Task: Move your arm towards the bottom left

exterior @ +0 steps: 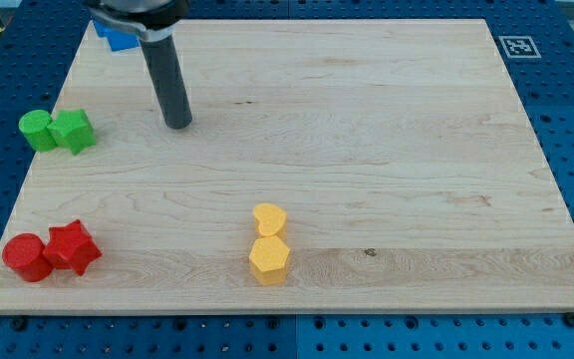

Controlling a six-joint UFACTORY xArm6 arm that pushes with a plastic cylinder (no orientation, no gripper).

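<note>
My tip (178, 124) is resting on the wooden counter (367, 150) in the upper left of the frame, with the dark rod rising from it up and slightly toward the view's left until it is running out of the picture at the top. The arm is carrying no gripper at all, only this rod, so nothing is being held.

The tip is sitting well to the view's right of the two green blocks. The green cylinder (36, 131) and the green star-like block (73, 131) are lying side by side and touching at the counter's left edge. A blue block (118, 38) is peeking out behind the rod near the top left corner; its shape is too hidden to tell.

In the lower left of the frame, well apart from the tip, a red cylinder (26, 257) and a red star-shaped block (72, 247) are lying against each other. Near the bottom centre, a yellow rounded block (268, 219) is sitting just above a yellow hexagonal block (268, 259), the two touching. The tip is touching no block.
</note>
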